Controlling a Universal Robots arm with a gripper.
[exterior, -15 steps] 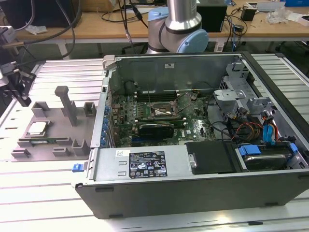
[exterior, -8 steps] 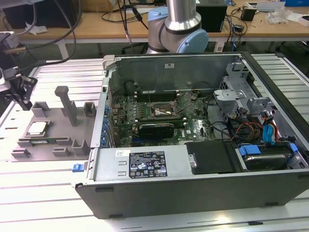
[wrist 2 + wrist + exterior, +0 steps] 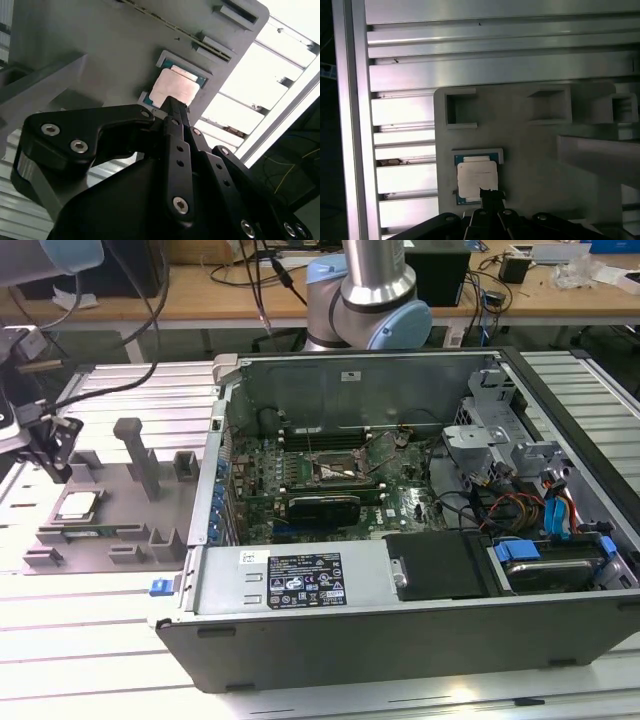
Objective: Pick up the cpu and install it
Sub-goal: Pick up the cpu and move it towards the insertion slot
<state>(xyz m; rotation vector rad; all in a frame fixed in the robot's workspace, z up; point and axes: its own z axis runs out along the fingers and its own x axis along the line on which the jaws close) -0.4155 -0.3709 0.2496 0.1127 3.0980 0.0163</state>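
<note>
While the gripper (image 3: 50, 472), fingers (image 3: 490, 197) pressed together, hung at eleven o'clock of the cpu (image 3: 78, 504) in the exterior view, descending unspread risked knocking it askew.

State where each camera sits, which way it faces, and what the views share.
Exterior view: off the arm, looking down at the open computer case; arm and pincer show.
First wrist view: on the wrist, looking down past the pincer at the cpu on the grey fixture.
Second wrist view: on the wrist, angled along the pincer toward the cpu.
Shared: all three show the cpu.
</note>
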